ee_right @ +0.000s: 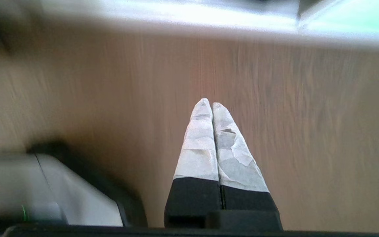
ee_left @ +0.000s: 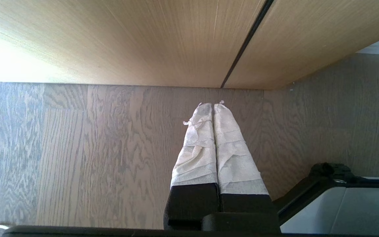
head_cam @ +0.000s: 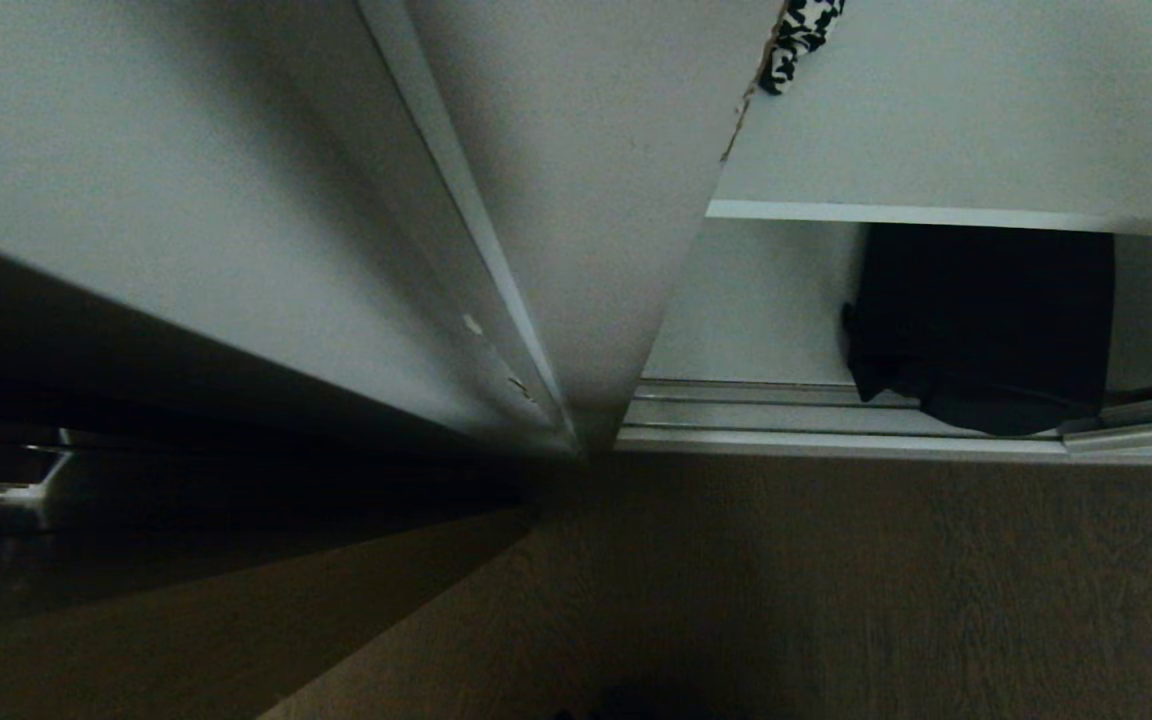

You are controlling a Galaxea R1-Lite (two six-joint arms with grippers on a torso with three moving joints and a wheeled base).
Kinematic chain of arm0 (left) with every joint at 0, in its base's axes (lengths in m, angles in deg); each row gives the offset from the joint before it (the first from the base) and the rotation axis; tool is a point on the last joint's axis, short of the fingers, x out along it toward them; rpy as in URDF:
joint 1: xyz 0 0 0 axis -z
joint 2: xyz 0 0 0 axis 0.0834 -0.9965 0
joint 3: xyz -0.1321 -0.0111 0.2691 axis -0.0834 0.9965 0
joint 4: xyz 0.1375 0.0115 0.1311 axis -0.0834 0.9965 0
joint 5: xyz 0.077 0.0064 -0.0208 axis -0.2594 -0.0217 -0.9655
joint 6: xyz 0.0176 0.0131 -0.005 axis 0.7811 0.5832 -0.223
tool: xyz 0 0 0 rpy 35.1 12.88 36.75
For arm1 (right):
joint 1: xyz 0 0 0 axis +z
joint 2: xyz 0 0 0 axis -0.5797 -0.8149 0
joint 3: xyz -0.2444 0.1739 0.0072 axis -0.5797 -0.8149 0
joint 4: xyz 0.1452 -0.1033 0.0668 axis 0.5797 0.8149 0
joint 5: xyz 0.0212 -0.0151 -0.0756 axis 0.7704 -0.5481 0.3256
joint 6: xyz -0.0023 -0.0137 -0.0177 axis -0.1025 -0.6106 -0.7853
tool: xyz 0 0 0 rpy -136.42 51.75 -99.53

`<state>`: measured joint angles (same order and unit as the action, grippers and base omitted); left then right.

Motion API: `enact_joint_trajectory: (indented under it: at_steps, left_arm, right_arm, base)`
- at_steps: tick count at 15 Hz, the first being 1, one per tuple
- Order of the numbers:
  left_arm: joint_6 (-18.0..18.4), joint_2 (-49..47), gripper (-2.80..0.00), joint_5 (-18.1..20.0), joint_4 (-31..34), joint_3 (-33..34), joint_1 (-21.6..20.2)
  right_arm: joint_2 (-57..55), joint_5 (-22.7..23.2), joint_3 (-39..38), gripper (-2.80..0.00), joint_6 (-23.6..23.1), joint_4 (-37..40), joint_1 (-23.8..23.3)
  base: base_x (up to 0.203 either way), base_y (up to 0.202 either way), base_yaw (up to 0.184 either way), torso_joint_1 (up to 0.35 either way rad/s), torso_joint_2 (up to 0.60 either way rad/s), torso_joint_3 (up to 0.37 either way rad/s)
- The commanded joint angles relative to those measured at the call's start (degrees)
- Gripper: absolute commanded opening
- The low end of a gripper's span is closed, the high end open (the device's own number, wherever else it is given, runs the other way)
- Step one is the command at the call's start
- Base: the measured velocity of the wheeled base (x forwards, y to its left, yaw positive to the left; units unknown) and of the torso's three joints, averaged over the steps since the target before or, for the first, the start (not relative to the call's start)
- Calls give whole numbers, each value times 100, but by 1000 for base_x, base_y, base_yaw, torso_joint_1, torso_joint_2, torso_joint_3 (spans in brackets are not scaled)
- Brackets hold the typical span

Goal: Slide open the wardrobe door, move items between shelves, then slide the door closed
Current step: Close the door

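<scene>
In the head view the wardrobe stands open at the right. A white shelf (head_cam: 936,214) spans it, and under that shelf a black fabric item (head_cam: 981,320) rests by the silver floor track (head_cam: 786,418). A pale aqua strip of the sliding wardrobe door (ee_right: 354,15) shows at the far edge of the blurred right wrist view. My right gripper (ee_right: 209,102) is shut and empty, pointing down at the wooden floor short of the wardrobe base. The left gripper (ee_left: 213,104) is also shut and empty over the floor. Neither arm appears in the head view.
A broad white wardrobe panel (head_cam: 266,200) fills the head view's left. A houndstooth scrap (head_cam: 802,30) peeks above the shelf. A light wood-grain door with a dark groove (ee_left: 242,46) faces the left gripper. My own base (ee_left: 344,204) sits beside each gripper.
</scene>
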<state>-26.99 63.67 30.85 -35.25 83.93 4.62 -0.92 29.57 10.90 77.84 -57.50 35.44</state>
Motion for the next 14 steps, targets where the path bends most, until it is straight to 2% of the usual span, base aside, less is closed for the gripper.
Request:
enact_joint_trajectory:
  at_steps: [1,4,7,14]
  left_arm:
    - [0,2,-280,-4,0,0,-2]
    - [0,2,-280,-4,0,0,-2]
    - [0,2,-280,-4,0,0,-2]
    - [0,2,-280,-4,0,0,-2]
  right_arm:
    - [245,-17,-210,-280,40,-793,25]
    - [247,32,-743,-280,70,-1092,21]
    - [247,452,-970,-280,41,-1131,21]
    - [230,463,-946,-280,61,-1077,26]
  base:
    - [0,0,0,0,0,0]
    - [0,0,0,0,0,0]
    - [0,0,0,0,0,0]
    - [0,0,0,0,0,0]
